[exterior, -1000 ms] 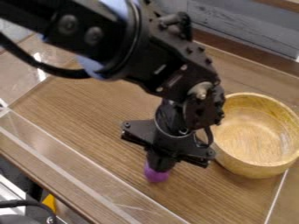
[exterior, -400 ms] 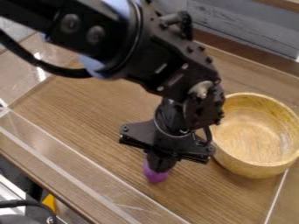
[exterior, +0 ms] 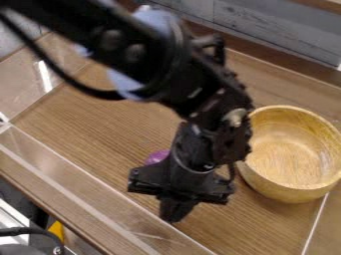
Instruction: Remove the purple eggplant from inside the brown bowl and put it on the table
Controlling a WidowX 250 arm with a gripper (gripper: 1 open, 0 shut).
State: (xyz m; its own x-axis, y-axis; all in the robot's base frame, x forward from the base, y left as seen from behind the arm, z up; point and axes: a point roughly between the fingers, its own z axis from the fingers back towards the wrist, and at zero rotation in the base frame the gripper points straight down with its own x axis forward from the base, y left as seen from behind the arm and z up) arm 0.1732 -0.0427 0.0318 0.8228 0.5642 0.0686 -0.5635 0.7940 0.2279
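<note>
The black gripper [exterior: 177, 207] pointed steeply down at the brown wood-grain table [exterior: 80, 139], jaws closed, nothing visibly between them. Just behind it, the small glossy purple eggplant [exterior: 158, 158] lay on the tabletop, partly hidden by the arm. Further right sat the round tan wooden bowl [exterior: 296, 149].

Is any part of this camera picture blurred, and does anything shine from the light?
In the camera view the dark arm and the pincer look smeared by motion blur, while the brown bowl stays fairly sharp; pale glare streaks the clear wall at the table edge; only a sliver of the purple eggplant shows.
</note>
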